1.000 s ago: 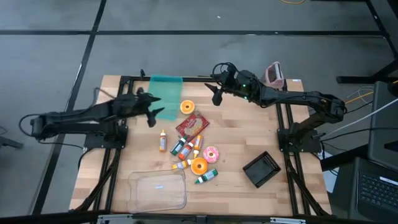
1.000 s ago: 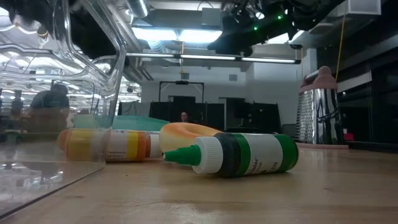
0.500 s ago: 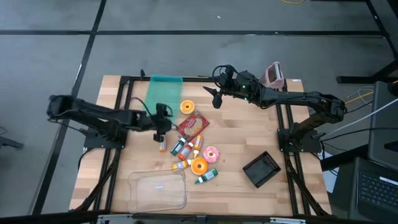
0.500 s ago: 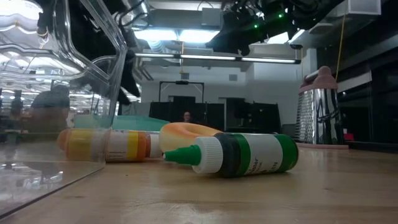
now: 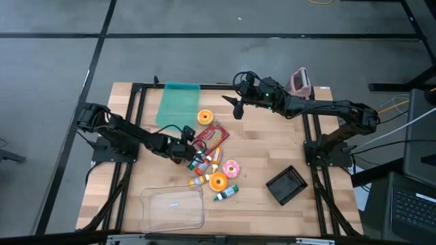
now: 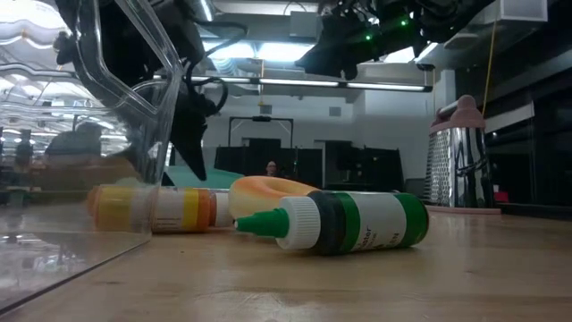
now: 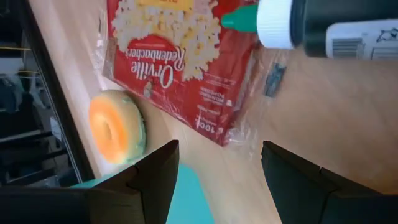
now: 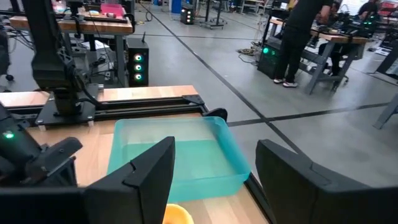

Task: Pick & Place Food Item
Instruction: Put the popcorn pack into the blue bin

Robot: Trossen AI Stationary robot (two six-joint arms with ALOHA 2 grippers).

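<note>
Overhead and wrist views of the wooden bench point(image 5: 259, 167). The left hand point(image 5: 185, 151), fingers spread and grasping nothing, was low over the bench just beside the red popcorn packet point(image 5: 210, 138), at the edge of a cluster of small bottles point(image 5: 204, 163). An orange doughnut point(image 5: 205, 117) lay beside the packet, next to the teal bin point(image 5: 178, 102); another orange doughnut point(image 5: 218, 181) and a pink doughnut point(image 5: 231, 168) lay among the bottles. The right hand point(image 5: 236, 105), released and empty, hung above the bench near the teal bin. A clear container point(image 5: 173, 207) stood at the near edge.
</note>
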